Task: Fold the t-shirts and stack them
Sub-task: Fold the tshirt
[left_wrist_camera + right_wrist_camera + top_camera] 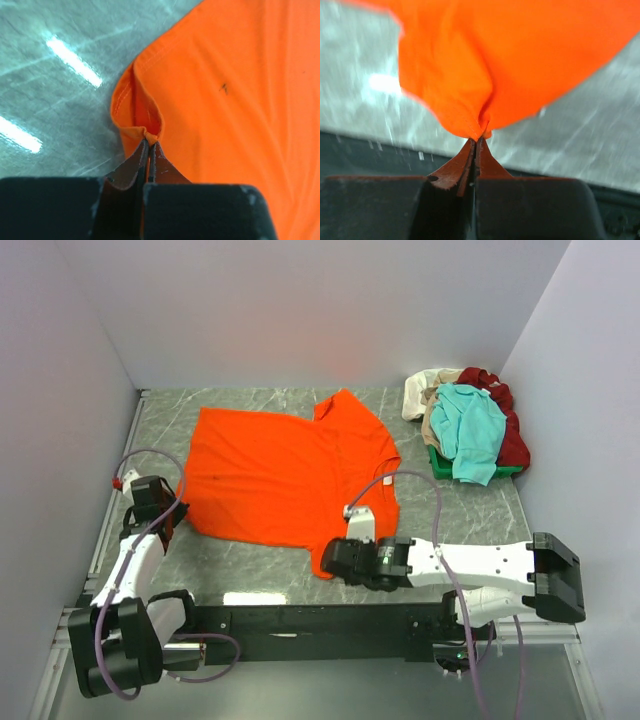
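A bright orange t-shirt [285,475] lies spread on the grey marbled table [470,515]. My left gripper [172,512] is shut on its near left corner; the left wrist view shows the hem [145,131] pinched between the fingertips. My right gripper [330,560] is shut on the shirt's near right corner, which the right wrist view shows lifted off the table [482,131]. More t-shirts, teal [470,430], dark red [505,420] and cream [425,390], lie heaped at the back right.
The heap of shirts rests in a green bin [500,472] at the back right. White walls close the table on three sides. The dark base rail [320,618] runs along the near edge.
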`<state>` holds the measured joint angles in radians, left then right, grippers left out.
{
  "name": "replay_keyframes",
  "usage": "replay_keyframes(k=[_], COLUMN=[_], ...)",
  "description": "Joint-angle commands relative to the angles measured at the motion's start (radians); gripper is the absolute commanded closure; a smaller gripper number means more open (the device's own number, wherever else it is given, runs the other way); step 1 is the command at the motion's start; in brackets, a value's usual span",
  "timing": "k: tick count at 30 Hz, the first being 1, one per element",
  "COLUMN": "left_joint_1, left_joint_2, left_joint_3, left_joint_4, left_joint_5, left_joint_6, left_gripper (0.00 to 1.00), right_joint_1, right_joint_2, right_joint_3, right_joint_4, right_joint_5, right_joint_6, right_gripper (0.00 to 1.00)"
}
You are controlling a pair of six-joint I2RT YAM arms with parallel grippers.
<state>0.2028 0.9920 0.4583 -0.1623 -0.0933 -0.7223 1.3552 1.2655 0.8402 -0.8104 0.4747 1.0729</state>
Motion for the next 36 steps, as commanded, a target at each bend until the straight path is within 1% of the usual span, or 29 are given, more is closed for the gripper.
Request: replay_keyframes(k=[1, 2, 4, 5, 7, 8, 16, 21, 26, 30, 36], left_joint_1=[0.003, 0.003, 0.004, 0.003, 0.003, 0.004, 0.003, 0.003, 0.003, 0.003, 0.003], left_joint_2=[0.026, 0.033, 0.057, 0.066, 0.097, 0.109, 0.246, 0.355, 0.425, 0.483, 0.505], left_joint_3=[0.037, 0.043, 0.063, 0.069, 0.094, 0.112, 0.218, 0.307, 0.377, 0.419, 0.442], left_joint_4=[0.049, 0.056, 0.061, 0.07, 0.076, 0.084, 0.112, 0.129, 0.142, 0.141, 0.142], left_joint_5=[0.047, 0.053, 0.066, 0.069, 0.073, 0.076, 0.084, 0.113, 0.129, 0.121, 0.096], left_joint_6=[0.009, 0.011, 0.012, 0.012, 0.017, 0.017, 0.034, 0.046, 0.058, 0.073, 0.087], left_gripper=[0.99, 1.0, 0.99, 0.99, 0.99, 0.99, 0.99, 0.99, 0.99, 0.99, 0.99], right_joint_1=[-0.091, -0.144, -0.194, -0.238, -0.281, -0.322, -0.497, -0.579, -0.651, -0.691, -0.74], right_joint_2=[0.015, 0.018, 0.032, 0.04, 0.07, 0.081, 0.218, 0.31, 0.402, 0.454, 0.479], right_joint_3=[0.048, 0.051, 0.069, 0.079, 0.117, 0.149, 0.298, 0.419, 0.522, 0.576, 0.617], right_joint_4=[0.057, 0.094, 0.131, 0.157, 0.18, 0.197, 0.266, 0.277, 0.28, 0.275, 0.272], right_joint_5=[0.068, 0.058, 0.045, 0.039, 0.035, 0.031, -0.022, -0.034, -0.041, -0.036, -0.034], right_joint_6=[-0.105, -0.152, -0.203, -0.247, -0.29, -0.33, -0.475, -0.545, -0.596, -0.623, -0.651], right_gripper=[1.0, 1.0, 1.0, 1.0, 1.0, 1.0, 1.0, 1.0, 1.0, 1.0, 1.0])
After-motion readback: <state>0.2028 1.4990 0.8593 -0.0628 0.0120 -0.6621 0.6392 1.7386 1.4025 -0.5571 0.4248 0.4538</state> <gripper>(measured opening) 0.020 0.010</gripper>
